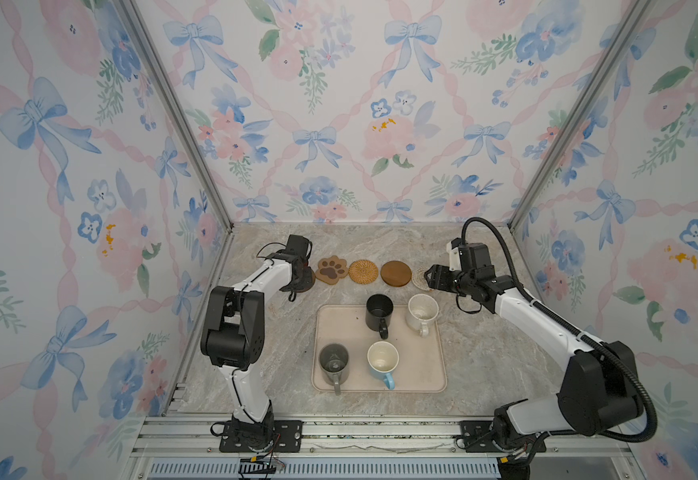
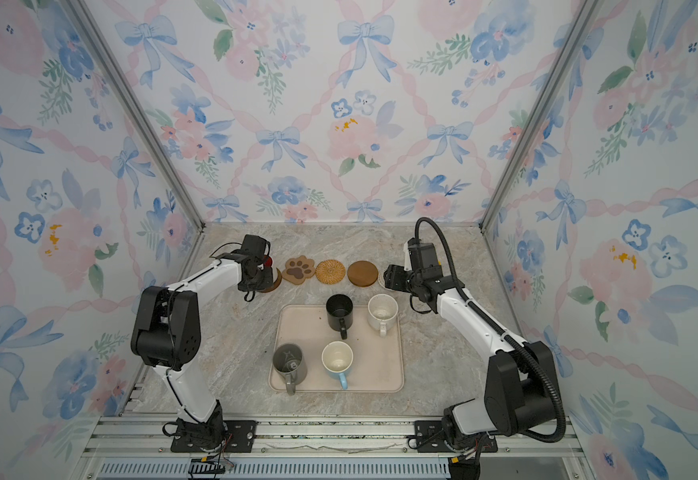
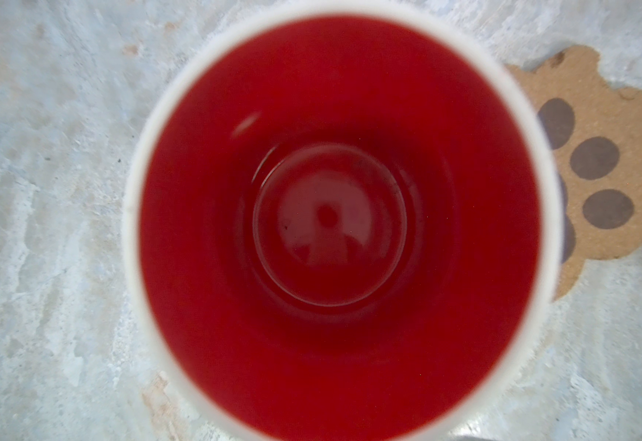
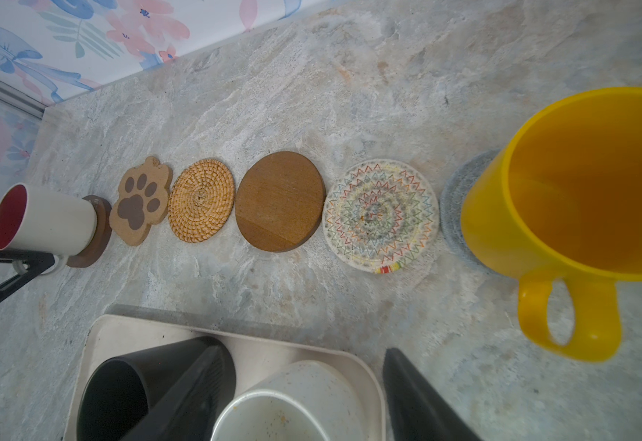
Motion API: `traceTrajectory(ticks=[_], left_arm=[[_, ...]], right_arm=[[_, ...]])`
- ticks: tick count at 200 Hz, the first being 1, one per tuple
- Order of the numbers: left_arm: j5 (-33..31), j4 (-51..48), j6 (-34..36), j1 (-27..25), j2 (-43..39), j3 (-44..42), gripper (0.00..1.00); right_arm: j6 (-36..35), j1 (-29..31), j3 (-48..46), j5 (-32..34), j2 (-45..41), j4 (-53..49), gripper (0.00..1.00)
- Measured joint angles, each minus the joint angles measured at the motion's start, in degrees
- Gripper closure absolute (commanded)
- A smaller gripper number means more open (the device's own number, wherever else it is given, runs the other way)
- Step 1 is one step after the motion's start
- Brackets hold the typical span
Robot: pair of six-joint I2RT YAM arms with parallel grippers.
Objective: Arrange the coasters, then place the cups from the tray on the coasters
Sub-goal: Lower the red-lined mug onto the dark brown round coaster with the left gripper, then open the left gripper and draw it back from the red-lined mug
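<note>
Red inside, white outside: that mug [image 4: 44, 217] sits on a dark wooden disc [image 4: 98, 236] at the left end of the coaster row. The left gripper [image 1: 297, 284] is clamped tight on its handle, and the left wrist cam looks straight down into the red interior. Next along the row, pretty much edge to edge, are the paw coaster [image 4: 138, 198], the rattan round [image 4: 201, 200], the second wooden disc [image 4: 279, 200] and the cream woven round [image 4: 380, 215] with zigzag stitching, all bare. Just past that is the blue-grey woven round [image 4: 455, 198], mostly covered by the yellow mug [image 4: 564, 198] standing on it. The right gripper [image 4: 300, 349] hangs near that end of the row, jaws spread wide with nothing between them, clear of the yellow mug. Closer to the arm bases, the beige tray [image 1: 418, 361] holds four upright mugs. The black mug [image 1: 379, 312] and cream speckled mug [image 1: 422, 312] are along its far edge. The grey mug [image 1: 333, 362] and light blue mug [image 1: 382, 361] are along the near edge, and all four handles point toward the bases. It's all on a marble-look tabletop [image 1: 484, 353].
</note>
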Motion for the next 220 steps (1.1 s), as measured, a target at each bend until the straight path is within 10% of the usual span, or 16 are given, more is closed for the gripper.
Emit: traceTrajectory(ticks=[123, 220], left_arm=[[0.4, 2.1, -0.3, 0.1, 0.2, -0.1, 0.56], [0.2, 2.6, 0.0, 0.1, -14.8, -5.8, 0.5]], right_arm=[[-0.2, 0.0, 0.0, 0.0, 0.0, 0.0, 0.31], [-0.2, 0.0, 0.0, 0.1, -1.7, -0.1, 0.3]])
